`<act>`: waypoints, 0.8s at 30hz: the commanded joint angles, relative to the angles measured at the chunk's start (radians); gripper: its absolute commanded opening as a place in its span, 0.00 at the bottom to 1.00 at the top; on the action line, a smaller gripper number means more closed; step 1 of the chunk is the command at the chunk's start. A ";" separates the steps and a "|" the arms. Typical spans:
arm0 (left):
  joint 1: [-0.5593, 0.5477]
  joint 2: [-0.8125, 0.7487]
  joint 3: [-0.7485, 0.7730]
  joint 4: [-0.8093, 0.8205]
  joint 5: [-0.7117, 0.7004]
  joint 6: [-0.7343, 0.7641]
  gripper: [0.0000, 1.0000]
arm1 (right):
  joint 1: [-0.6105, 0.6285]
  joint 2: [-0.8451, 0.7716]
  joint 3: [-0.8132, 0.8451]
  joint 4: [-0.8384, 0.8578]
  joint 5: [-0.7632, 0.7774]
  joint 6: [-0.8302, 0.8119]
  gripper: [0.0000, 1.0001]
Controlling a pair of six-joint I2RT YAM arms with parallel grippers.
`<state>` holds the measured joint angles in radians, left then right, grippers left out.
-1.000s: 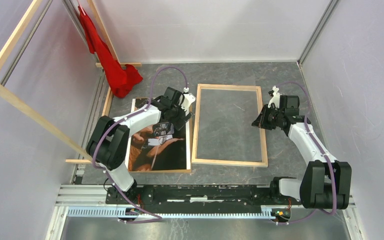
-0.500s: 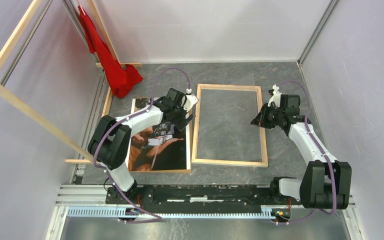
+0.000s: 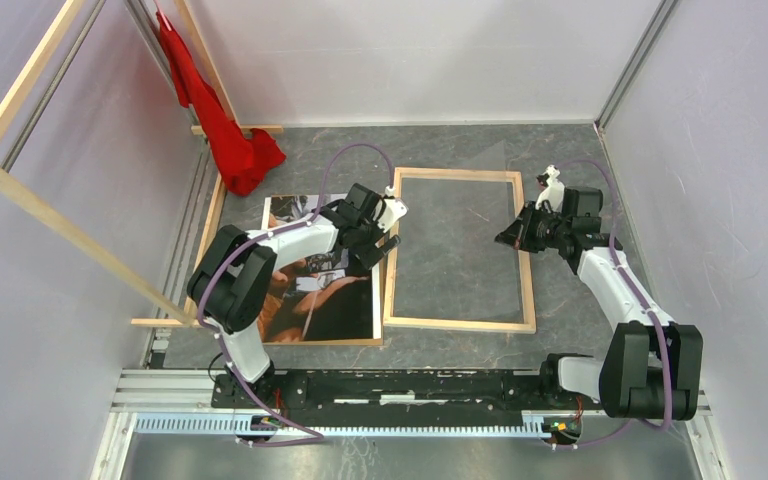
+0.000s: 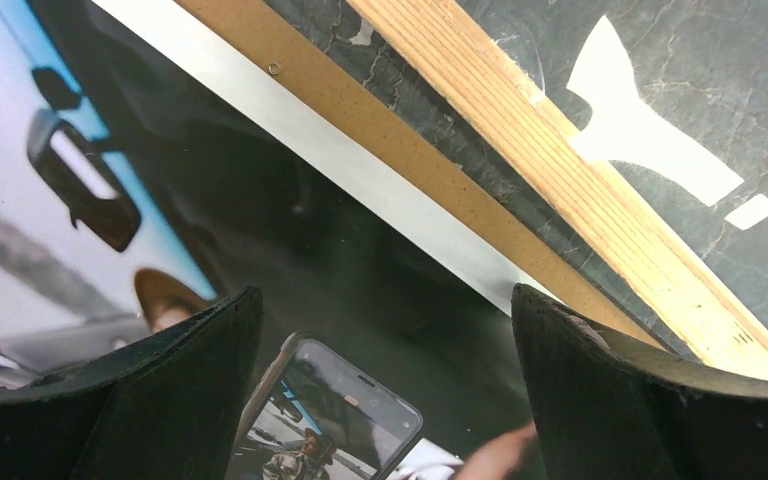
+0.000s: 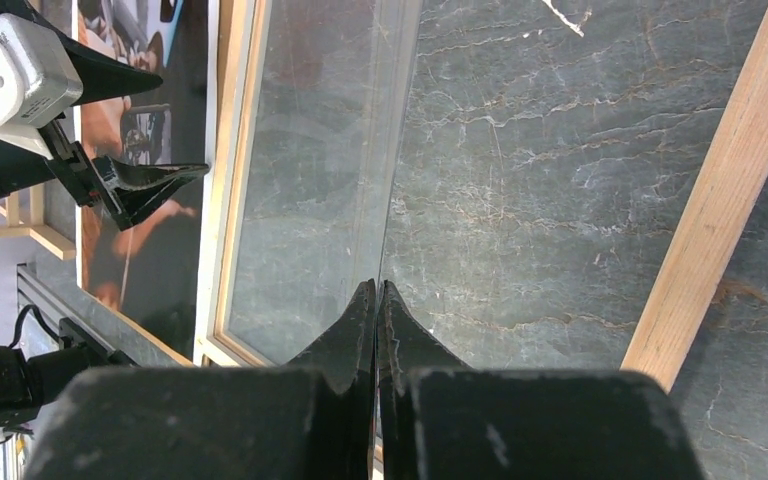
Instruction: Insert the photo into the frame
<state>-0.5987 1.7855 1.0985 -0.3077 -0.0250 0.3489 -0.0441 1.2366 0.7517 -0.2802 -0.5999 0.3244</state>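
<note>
Lying flat: one photo (image 3: 332,300), one frame (image 3: 460,325); left hand (image 4: 382,300) spread wide, right hand (image 5: 377,286) pinched together.

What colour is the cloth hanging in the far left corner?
The cloth is plain red, best seen in the top view.

No lettering, brand, label or number can be read anywhere, neither on the photo (image 3: 332,300) nor on the frame (image 3: 460,323); the phone screen (image 4: 340,412) pictured in the photo is too blurred to read.
</note>
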 commanded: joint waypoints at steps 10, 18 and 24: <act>-0.019 0.002 0.006 0.041 -0.008 -0.027 1.00 | -0.016 -0.017 -0.026 0.093 -0.075 0.018 0.00; -0.027 0.005 0.012 0.040 -0.012 -0.026 1.00 | -0.017 -0.008 -0.004 0.019 -0.017 -0.038 0.28; -0.030 0.004 0.011 0.041 -0.018 -0.027 1.00 | -0.016 -0.002 -0.005 0.011 0.023 -0.044 0.44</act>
<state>-0.6205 1.7870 1.0985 -0.2962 -0.0269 0.3489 -0.0608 1.2369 0.7212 -0.2710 -0.6041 0.3016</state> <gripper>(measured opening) 0.997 0.413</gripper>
